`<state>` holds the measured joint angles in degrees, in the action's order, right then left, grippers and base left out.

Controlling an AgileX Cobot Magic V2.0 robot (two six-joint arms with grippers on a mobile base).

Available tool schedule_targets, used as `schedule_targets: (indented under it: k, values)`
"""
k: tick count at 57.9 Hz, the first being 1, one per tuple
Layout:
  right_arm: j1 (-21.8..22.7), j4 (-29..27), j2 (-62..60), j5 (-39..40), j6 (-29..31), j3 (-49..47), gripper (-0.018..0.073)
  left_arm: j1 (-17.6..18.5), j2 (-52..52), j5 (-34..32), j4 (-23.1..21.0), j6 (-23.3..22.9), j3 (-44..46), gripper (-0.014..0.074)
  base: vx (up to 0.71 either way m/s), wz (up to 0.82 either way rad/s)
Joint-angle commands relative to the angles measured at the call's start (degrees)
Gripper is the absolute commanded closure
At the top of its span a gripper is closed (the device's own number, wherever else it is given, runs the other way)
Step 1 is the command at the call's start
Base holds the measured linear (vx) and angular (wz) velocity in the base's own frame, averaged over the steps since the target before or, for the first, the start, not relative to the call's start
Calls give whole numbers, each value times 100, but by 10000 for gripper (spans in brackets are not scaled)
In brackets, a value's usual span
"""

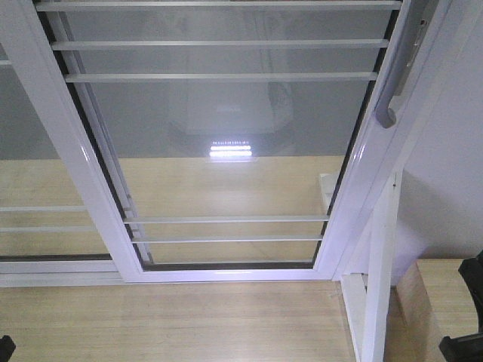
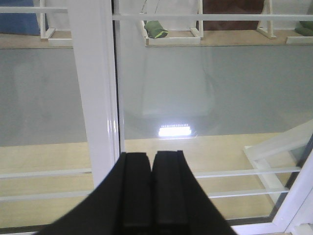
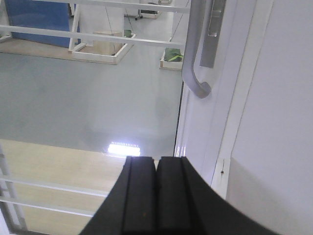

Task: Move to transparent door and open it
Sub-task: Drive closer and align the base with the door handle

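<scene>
Front view: the transparent door [image 1: 226,151] stands close ahead, handle [image 1: 397,79] on its right edge; left wrist: left gripper [image 2: 152,193] jaws pressed together, empty, facing the door; right wrist: right gripper [image 3: 157,193] jaws likewise, below the handle

Pale wood floor [image 1: 173,317] — white-framed glass panel [image 1: 30,151] at left

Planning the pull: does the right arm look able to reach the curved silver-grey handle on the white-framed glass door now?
Probably yes: the curved silver-grey handle sits ahead of and above the right claw, nothing between them. The claw is shut, so it would likely need to open first.
</scene>
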<state>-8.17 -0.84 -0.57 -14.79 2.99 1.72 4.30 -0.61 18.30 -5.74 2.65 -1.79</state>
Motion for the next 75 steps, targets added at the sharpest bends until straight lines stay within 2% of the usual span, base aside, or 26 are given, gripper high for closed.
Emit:
schedule_targets:
  k: [1, 40, 50, 64, 75]
  values:
    - [29, 22, 86, 458, 43, 23, 564, 21, -25, -398, -57, -40, -45, 576, -1, -2]
    - [36, 42, 86, 458, 76, 23, 564, 27, -25, -408, -47, -34, -45, 576, 0, 0]
    - [36, 84, 86, 475, 106, 23, 564, 27, -25, -666, 433, 256, -45, 576, 0, 0]
    - [36, 21, 86, 1429, 189, 23, 564, 27, -25, -1302, 222, 190, -45, 576, 0, 0]
    - [36, 21, 86, 1816, 189, 18, 564, 27, -25, -1296, 243, 196, -45, 576, 0, 0]
